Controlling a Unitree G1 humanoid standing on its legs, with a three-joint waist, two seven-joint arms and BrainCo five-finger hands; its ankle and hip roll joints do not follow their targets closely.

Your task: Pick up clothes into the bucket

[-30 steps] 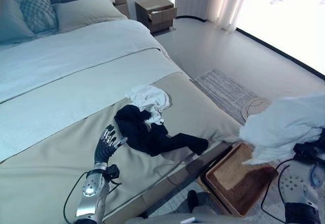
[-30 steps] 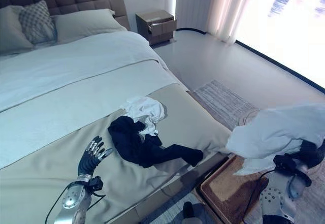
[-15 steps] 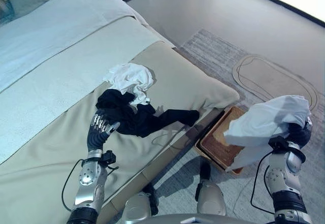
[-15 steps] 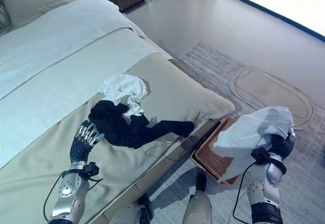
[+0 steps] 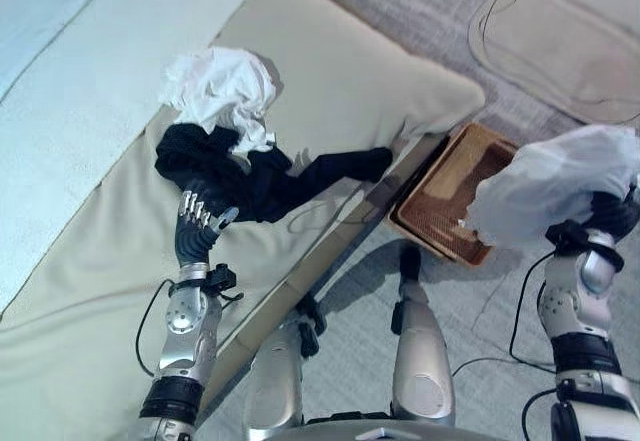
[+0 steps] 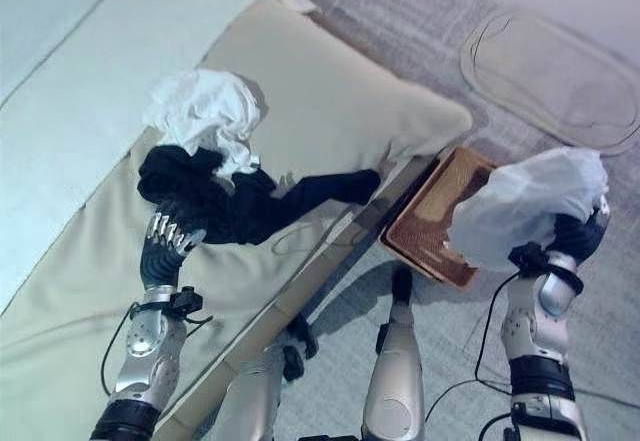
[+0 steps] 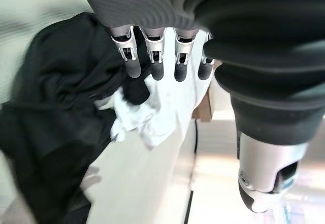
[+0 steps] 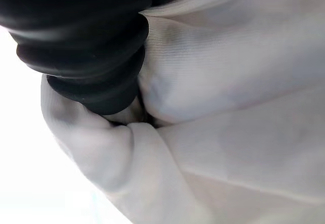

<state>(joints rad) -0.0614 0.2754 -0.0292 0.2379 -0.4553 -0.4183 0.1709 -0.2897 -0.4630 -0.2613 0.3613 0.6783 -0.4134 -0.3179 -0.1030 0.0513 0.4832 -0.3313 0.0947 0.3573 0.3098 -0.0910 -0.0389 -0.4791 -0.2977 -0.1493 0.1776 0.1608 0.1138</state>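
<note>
Beige bed cover [image 5: 330,81] holds a crumpled white cloth [image 5: 215,86] and a long black garment [image 5: 250,176], touching each other. Beside the bed on the grey floor sits a brown woven basket [image 5: 450,196]. Up in the air, the right hand [image 6: 575,236] grips a big pale white shirt [image 5: 555,181], which hangs near the basket's far edge, not over its middle. The left hand [image 5: 197,231] rests by the black garment with its fingers straight and spread. If the shirt drops now, it may land half on the floor.
</note>
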